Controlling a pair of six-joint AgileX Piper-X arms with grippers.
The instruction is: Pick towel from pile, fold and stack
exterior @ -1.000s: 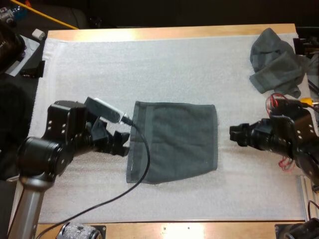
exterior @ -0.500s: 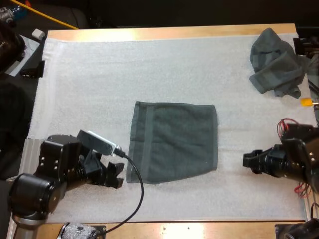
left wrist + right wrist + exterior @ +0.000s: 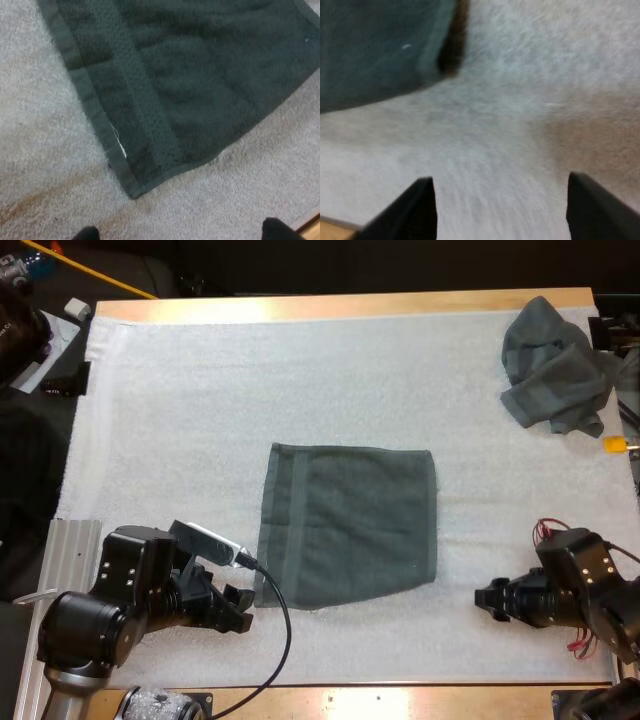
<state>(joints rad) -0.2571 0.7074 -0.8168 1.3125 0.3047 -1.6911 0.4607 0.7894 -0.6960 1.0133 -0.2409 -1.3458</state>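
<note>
Flat towel (image 3: pixel 345 525) spread mid-mat (image 3: pixel 300 390), its near-left corner just ahead of left gripper (image 3: pixel 240 608). Fingers apart, clear of cloth, cut off to bare tips (image 3: pixel 86 235) in the left wrist view. Right gripper (image 3: pixel 483 600) near the near-right corner, likewise parted on nothing. Crumpled towel (image 3: pixel 552 362) at far right, folds hard to read.

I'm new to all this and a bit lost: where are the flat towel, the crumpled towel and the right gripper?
flat towel (image 3: pixel 348 525), high view, middle of its cloth.
crumpled towel (image 3: pixel 553 365), high view, middle of the heap.
right gripper (image 3: pixel 484 598), high view, between its fingertips.
</note>
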